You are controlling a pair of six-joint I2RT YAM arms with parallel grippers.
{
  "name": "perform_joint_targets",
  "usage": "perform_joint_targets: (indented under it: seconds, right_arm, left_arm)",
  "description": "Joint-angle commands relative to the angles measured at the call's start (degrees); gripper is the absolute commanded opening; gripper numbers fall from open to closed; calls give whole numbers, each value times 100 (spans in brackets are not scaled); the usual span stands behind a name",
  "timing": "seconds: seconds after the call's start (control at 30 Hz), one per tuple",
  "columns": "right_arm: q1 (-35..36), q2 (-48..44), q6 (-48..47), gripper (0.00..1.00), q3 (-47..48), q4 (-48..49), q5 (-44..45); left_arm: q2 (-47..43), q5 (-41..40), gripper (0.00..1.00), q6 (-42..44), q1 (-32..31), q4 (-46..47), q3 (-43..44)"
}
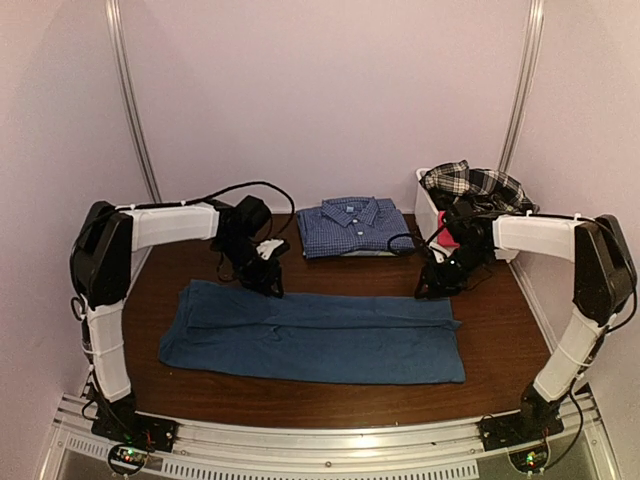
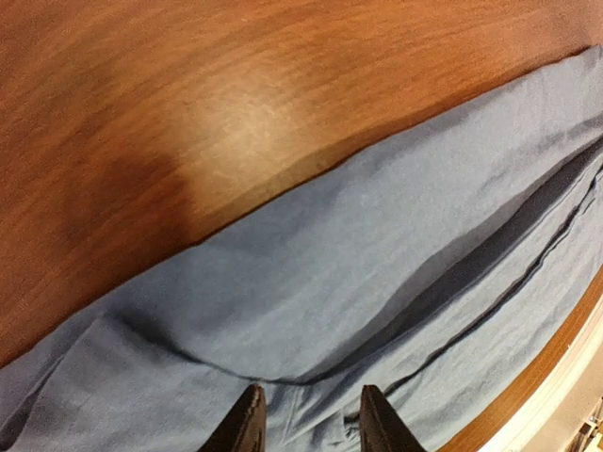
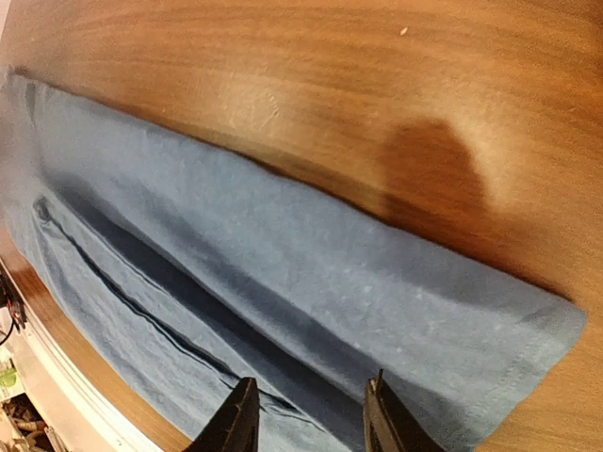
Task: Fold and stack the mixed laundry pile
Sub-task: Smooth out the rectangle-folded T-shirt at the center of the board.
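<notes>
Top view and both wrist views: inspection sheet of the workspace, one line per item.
Surface: brown wooden table, bare around the laundry.
Job's things: blue T-shirt flat at centre, partly folded; checked shirt folded at the far edge; plaid shirt heaped in the white bin; pink piece showing by the bin.
Clutter: nothing seen.
Grippers: left gripper and right gripper both open, over the T-shirt's far edge.
Cables: black cable looping off the left arm.
Surroundings: pale walls, metal rail.
</notes>
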Motion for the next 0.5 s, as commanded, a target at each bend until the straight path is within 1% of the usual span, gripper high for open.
perform_joint_targets:
  seconds: [0.0, 0.1, 0.2, 0.4, 0.47]
  right_arm:
    - [247, 91, 149, 39, -414, 242, -264]
    - [281, 131, 163, 36, -723, 384, -252]
    - [290, 154, 120, 35, -962, 360, -189]
    - [292, -106, 130, 33, -1241, 120, -161]
    - [290, -265, 173, 36, -1313, 33, -187]
  left_arm:
    - [302, 174, 36, -43, -182, 248, 330]
    - [455, 180, 36, 27, -278, 254, 304]
    - [481, 119, 33, 251, -388, 47, 191]
    - [-47, 11, 31, 647, -548, -215, -514]
    - [-196, 3, 31, 761, -596, -325, -699]
